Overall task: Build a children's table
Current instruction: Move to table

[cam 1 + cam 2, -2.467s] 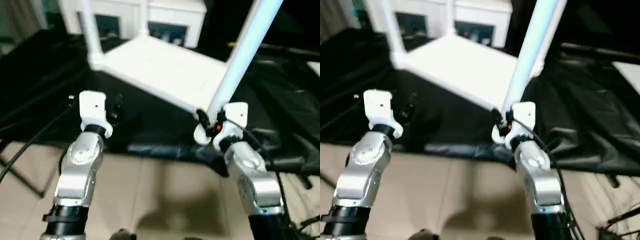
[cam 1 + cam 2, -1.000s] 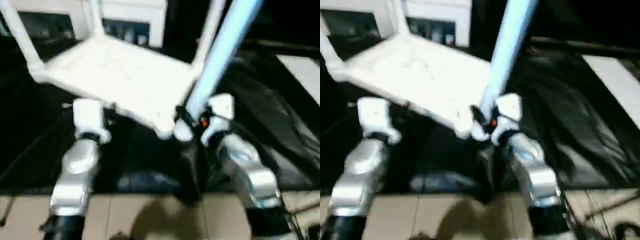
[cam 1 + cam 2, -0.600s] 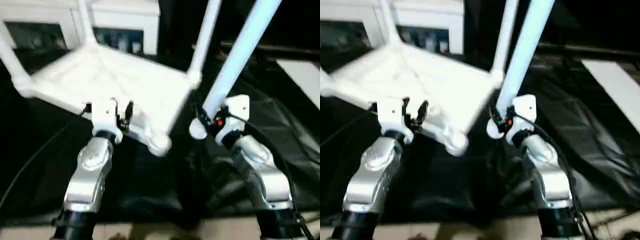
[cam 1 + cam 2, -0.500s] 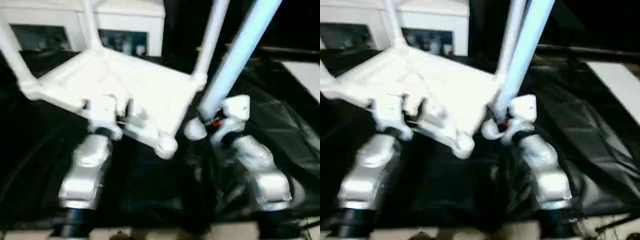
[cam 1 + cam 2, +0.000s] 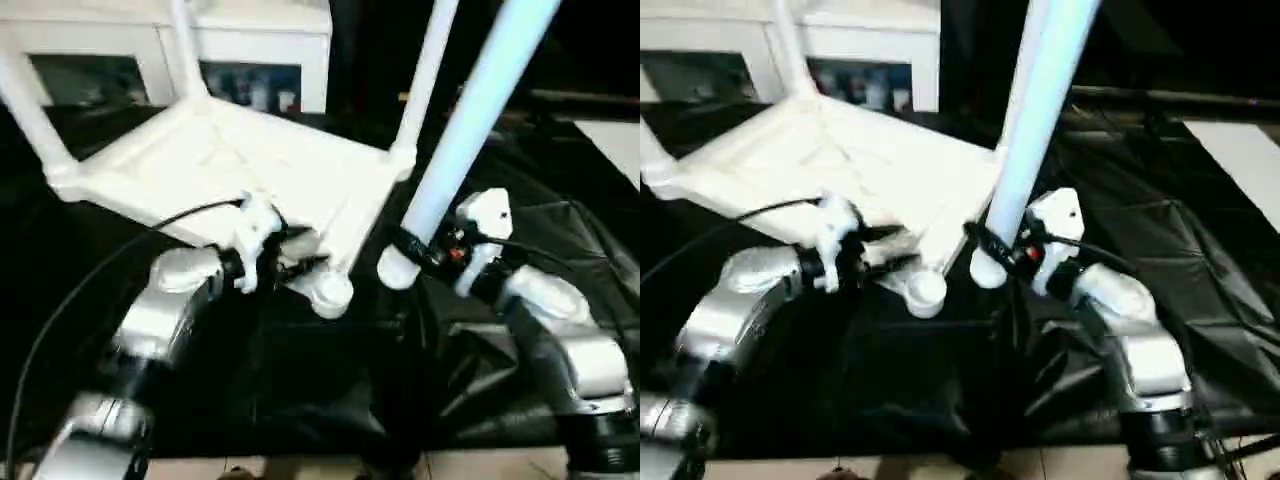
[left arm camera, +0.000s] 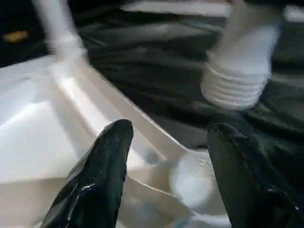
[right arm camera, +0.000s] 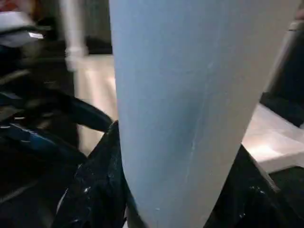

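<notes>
Silver forearms reach in from the near edge over crumpled black sheeting (image 5: 300,400). The right tool (image 5: 425,250) pinches a loose white leg (image 5: 470,120) close to its threaded lower end, both black fingers (image 7: 95,190) wrapped against the tube; the leg rises steeply up and away, its base hanging just beside the empty corner socket (image 5: 330,293) without touching it. The left tool (image 5: 295,260) is turned sideways at that same near corner of the children's table (image 5: 250,165), its fingers (image 6: 102,180) spread apart on either side of the rim, the socket lying between them in the left wrist view; a firm grip cannot be made out. Upside down and tilted, the square tabletop rests on the sheeting with its ribbed underside up, and three legs (image 5: 425,75) stand from its other corners. Beyond it stands a white cabinet (image 5: 250,50).
</notes>
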Available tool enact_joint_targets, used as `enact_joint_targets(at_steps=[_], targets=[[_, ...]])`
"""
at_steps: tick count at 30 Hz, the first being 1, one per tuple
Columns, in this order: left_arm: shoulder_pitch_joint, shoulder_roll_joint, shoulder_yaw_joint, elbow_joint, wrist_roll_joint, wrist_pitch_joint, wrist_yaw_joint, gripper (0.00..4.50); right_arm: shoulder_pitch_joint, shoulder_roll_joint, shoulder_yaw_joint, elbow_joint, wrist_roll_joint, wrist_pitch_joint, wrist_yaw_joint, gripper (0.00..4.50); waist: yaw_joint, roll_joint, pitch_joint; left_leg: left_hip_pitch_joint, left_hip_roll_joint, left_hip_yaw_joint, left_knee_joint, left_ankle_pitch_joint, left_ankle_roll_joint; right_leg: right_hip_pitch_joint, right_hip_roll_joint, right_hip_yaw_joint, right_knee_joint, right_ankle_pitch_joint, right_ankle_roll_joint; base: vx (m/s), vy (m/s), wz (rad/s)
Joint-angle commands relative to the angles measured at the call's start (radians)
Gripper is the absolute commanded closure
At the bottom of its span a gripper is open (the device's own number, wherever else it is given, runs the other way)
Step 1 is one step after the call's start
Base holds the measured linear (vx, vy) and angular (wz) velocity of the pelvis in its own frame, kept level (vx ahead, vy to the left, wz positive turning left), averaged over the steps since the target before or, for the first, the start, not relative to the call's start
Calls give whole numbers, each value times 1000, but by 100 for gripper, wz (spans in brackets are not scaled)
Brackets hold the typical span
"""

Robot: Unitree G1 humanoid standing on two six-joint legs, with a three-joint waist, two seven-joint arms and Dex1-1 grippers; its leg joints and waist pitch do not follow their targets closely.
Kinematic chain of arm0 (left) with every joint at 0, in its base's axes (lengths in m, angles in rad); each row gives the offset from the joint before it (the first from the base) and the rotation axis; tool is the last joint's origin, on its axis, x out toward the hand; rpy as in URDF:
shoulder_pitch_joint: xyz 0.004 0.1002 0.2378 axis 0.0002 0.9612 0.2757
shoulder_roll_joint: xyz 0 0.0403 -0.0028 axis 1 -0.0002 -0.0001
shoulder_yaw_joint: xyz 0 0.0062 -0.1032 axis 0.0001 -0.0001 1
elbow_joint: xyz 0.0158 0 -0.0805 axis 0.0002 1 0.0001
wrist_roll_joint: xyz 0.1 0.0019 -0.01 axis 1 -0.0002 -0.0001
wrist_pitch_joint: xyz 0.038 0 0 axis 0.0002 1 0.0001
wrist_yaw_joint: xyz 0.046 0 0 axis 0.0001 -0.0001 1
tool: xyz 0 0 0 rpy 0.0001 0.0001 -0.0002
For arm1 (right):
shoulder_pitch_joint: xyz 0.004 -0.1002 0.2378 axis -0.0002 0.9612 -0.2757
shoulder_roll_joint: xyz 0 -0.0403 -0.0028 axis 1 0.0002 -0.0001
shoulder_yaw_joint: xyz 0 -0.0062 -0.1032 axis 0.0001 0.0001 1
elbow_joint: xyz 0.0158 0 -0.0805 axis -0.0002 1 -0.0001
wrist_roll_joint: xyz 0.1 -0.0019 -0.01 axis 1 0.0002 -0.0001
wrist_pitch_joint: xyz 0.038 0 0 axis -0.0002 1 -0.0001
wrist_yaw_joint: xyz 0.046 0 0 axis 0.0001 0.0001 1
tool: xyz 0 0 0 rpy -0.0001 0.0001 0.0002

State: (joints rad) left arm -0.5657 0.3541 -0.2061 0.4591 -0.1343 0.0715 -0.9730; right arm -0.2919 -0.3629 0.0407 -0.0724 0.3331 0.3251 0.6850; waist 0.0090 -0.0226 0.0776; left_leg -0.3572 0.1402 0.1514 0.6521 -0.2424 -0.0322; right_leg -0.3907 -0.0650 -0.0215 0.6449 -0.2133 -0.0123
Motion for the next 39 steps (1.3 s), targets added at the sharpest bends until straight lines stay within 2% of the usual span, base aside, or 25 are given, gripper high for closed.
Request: enact_joint_targets(at_steps=[1, 2, 4, 7, 8, 9, 10, 11, 12, 14, 16, 18, 23, 24, 26, 32, 38, 39], targets=[[-33, 13, -26, 46, 44, -49, -42, 164, -19, -18, 9, -9, 15, 6, 28, 269, 3, 10, -54, 14, 76, -26, -107, -234, -3, 44, -84, 49, -98, -272, -230, 0, 0, 0], [-52, 23, -49, 89, 67, -87, -60, 164, -21, -31, 17, -11, 15, 7, 48, 269, 4, 4, -56, 9, 74, -26, -109, -221, -4, 47, -84, 52, -100, -271, -216, 0, 0, 0], [-79, 38, -89, 150, 91, -121, -95, 164, -24, -51, 27, -13, 13, 9, 86, 269, 3, 7, -59, 11, 74, -23, -109, -204, -4, 45, -80, 53, -97, -247, -212, 0, 0, 0], [-99, 47, -121, 192, 118, -145, -100, 164, -27, -62, 32, -12, 5, 8, 105, 269, 4, 5, -66, 4, 75, -22, -105, -140, 12, 51, -82, 53, -88, -155, -238, 0, 0, 0], [-118, 49, -134, 234, 141, -179, -102, 164, -29, -66, 31, -10, 4, 8, 115, 269, 3, 2, -66, 1, 73, -20, -102, -107, 25, 51, -80, 53, -87, -105, -251, 0, 0, 0], [-118, 49, -134, 234, 141, -179, -102, 164, -29, -66, 31, -10, 4, 8, 115, 269, 6, 4, -74, 0, 74, -19, -97, -57, 36, 57, -83, 52, -75, -28, -269, 0, 0, 0], [-162, 51, -148, 331, 193, -245, -95, 164, -37, -74, 33, -4, 7, 6, 129, 269, 6, 2, -74, -1, 74, -16, -95, -20, 54, 55, -79, 51, -74, 34, -282, 0, 0, 0], [-177, 54, -152, 361, 211, -260, -89, 164, -40, -76, 35, -2, 7, 5, 132, 269, 8, 3, -75, -2, 72, -15, -94, -12, 61, 55, -77, 50, -73, 49, -287, 0, 0, 0], [-186, 59, -156, 380, 225, -266, -84, 164, -42, -78, 37, -1, 7, 4, 135, 269, 9, -2, -76, -3, 72, -14, -93, -12, 68, 57, -78, 49, -71, 68, -291, 0, 0, 0], [-207, 78, -173, 416, 266, -283, -71, 164, -45, -84, 47, 0, 6, 1, 143, 269, 11, -5, -70, -5, 73, -14, -97, -34, 67, 58, -79, 49, -76, 23, -286, 0, 0, 0], [-214, 92, -186, 434, 281, -294, -78, 164, -45, -87, 52, 0, 6, -2, 149, 269, 10, -4, -66, -3, 77, -14, -101, -69, 46, 56, -81, 48, -81, -59, -277, 0, 0, 0], [-220, 103, -194, 450, 291, -309, -81, 164, -45, -88, 54, 2, 4, -4, 152, 269, 10, -2, -64, -1, 77, -14, -102, -86, 40, 53, -82, 49, -85, -95, -273, 0, 0, 0], [-223, 115, -178, 459, 261, -320, -124, 164, -50, -87, 52, 10, 2, -9, 159, 269, 5, -1, -61, -2, 78, -15, -106, -118, 21, 49, -82, 51, -92, -175, -257, 0, 0, 0], [-233, 122, -171, 482, 253, -348, -146, 182, -52, -88, 49, 12, 3, -10, 164, 269, 5, 0, -60, -2, 78, -14, -106, -122, 19, 48, -81, 51, -93, -181, -254, 0, 0, 0], [-245, 127, -156, 515, 252, -385, -170, 182, -53, -92, 48, 14, 6, -11, 168, 269, 5, -1, -61, -1, 77, -13, -106, -119, 20, 47, -79, 52, -94, -171, -252, 0, 0, 0], [-246, 163, -154, 513, 242, -401, -235, 182, -53, -98, 44, 14, 11, -13, 175, 269, 7, 2, -64, 1, 82, -11, -107, -80, 29, 47, -80, 52, -81, -55, -287, 0, 0, 0], [-239, 168, -136, 508, 218, -397, -266, 182, -57, -97, 41, 17, 12, -15, 178, 269, 7, 1, -62, 3, 83, -6, -110, -90, 29, 47, -82, 51, -84, -70, -295, 0, 0, 0], [-245, 158, -112, 518, 201, -413, -258, 182, -58, -97, 39, 19, 13, -15, 180, 269, 7, -1, -62, 3, 82, -4, -109, -84, 31, 48, -81, 52, -84, -63, -296, 0, 0, 0]])
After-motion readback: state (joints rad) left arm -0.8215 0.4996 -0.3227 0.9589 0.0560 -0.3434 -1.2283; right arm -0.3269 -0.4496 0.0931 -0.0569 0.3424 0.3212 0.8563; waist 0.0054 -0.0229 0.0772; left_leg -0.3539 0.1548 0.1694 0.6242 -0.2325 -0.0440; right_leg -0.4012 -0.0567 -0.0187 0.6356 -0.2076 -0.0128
